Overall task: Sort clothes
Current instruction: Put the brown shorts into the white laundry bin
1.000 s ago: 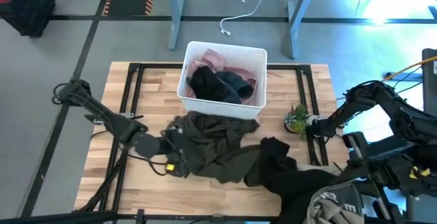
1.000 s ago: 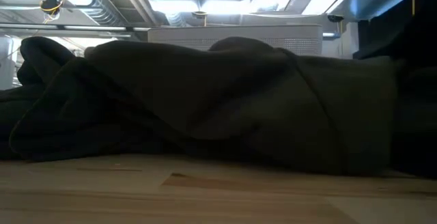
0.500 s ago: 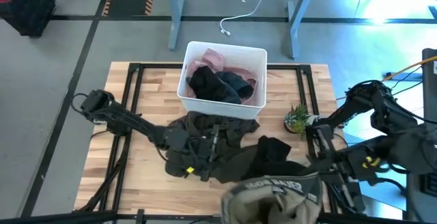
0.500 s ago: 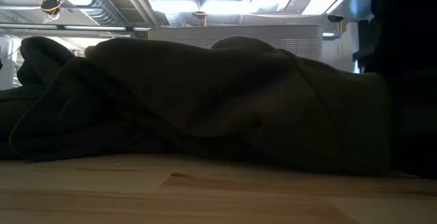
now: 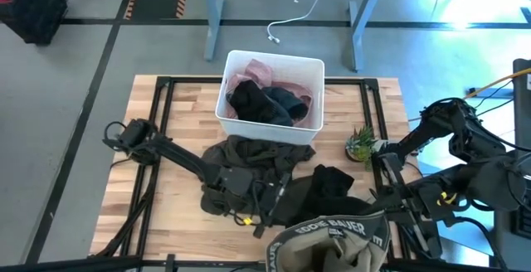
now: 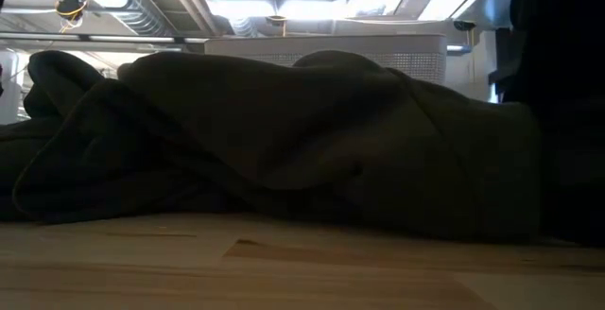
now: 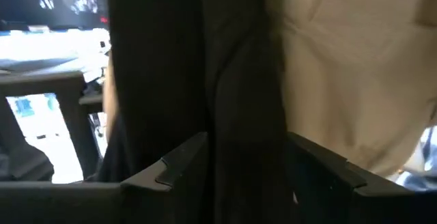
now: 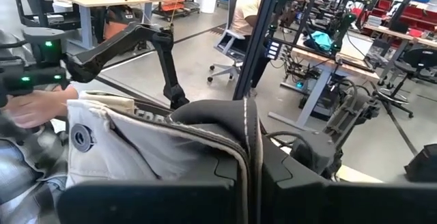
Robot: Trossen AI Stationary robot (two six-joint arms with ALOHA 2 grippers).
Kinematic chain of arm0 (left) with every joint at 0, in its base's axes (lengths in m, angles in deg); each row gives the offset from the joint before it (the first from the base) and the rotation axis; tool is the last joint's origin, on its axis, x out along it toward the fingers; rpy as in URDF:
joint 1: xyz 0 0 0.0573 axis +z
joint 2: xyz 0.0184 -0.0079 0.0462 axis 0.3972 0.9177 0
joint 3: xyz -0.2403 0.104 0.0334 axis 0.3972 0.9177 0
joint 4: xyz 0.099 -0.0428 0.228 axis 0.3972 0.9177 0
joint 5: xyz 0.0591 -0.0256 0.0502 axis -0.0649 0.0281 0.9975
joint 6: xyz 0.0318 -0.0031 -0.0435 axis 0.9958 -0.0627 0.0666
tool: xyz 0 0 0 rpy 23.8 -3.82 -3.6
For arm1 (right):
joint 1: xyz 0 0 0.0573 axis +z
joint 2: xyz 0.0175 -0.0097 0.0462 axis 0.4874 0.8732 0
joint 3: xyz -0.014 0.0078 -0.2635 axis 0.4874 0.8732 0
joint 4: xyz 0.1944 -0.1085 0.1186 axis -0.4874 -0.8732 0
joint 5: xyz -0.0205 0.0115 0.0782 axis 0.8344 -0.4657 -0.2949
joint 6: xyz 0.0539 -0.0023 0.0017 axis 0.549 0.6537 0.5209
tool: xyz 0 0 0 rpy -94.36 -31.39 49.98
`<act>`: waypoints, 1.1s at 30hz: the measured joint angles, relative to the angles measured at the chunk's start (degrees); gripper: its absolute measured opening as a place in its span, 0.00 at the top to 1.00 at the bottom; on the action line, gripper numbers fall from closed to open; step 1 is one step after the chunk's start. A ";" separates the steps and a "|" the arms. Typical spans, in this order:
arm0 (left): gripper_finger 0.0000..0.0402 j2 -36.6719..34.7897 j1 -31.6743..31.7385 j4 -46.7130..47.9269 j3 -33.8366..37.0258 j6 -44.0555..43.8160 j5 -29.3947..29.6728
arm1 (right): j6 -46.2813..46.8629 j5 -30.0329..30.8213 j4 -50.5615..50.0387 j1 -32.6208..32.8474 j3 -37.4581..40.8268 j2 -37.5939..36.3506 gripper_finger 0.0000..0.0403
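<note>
right end effector (image 8: 249,183) clamped on khaki garment (image 5: 332,243), lifted at near table edge. left end effector (image 5: 270,201) on olive garment (image 5: 257,160), grip unclear; wrist view only shows waistband seam.

Bare table (image 5: 178,114) left — bin (image 5: 270,127) mid-table

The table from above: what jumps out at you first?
The white bin at the table's far side, with pink and black clothes inside. In front of it sprawls a dark olive-grey garment under the left gripper. At the near edge, the right gripper grips khaki shorts with a black lettered waistband.
</note>
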State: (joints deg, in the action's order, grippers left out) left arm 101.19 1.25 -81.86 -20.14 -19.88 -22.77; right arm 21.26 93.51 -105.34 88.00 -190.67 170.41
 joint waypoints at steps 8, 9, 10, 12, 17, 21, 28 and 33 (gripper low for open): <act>0.56 5.75 0.02 3.06 -5.11 1.61 0.05 | 0.00 0.32 -0.74 0.00 0.00 0.00 0.96; 0.58 5.90 0.02 3.80 -5.46 2.15 0.38 | 0.00 0.32 -0.86 0.00 0.00 0.00 0.96; 0.62 5.99 0.05 4.28 -5.90 2.35 1.13 | 0.00 0.32 -0.92 0.00 0.00 0.00 0.96; 0.72 5.97 0.31 5.90 -6.74 2.50 3.51 | 0.00 0.32 -1.09 0.00 0.00 0.00 0.96; 0.97 5.93 1.14 8.89 -7.07 3.42 10.83 | 0.00 0.33 -1.16 0.00 0.02 0.00 0.96; 0.98 5.15 1.22 17.67 -7.12 6.20 21.41 | -0.02 1.26 -1.35 0.00 0.07 0.01 0.96; 0.99 2.71 1.51 39.48 -7.33 8.76 41.70 | -0.32 4.68 -2.08 -0.08 0.17 0.09 0.96; 0.99 3.17 1.88 58.22 -6.75 5.28 42.74 | -5.00 7.94 2.16 0.13 -0.03 -0.17 0.96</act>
State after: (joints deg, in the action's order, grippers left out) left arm 104.37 3.13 -23.64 -26.89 -14.60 19.97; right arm 16.26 101.45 -103.18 88.13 -190.70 170.24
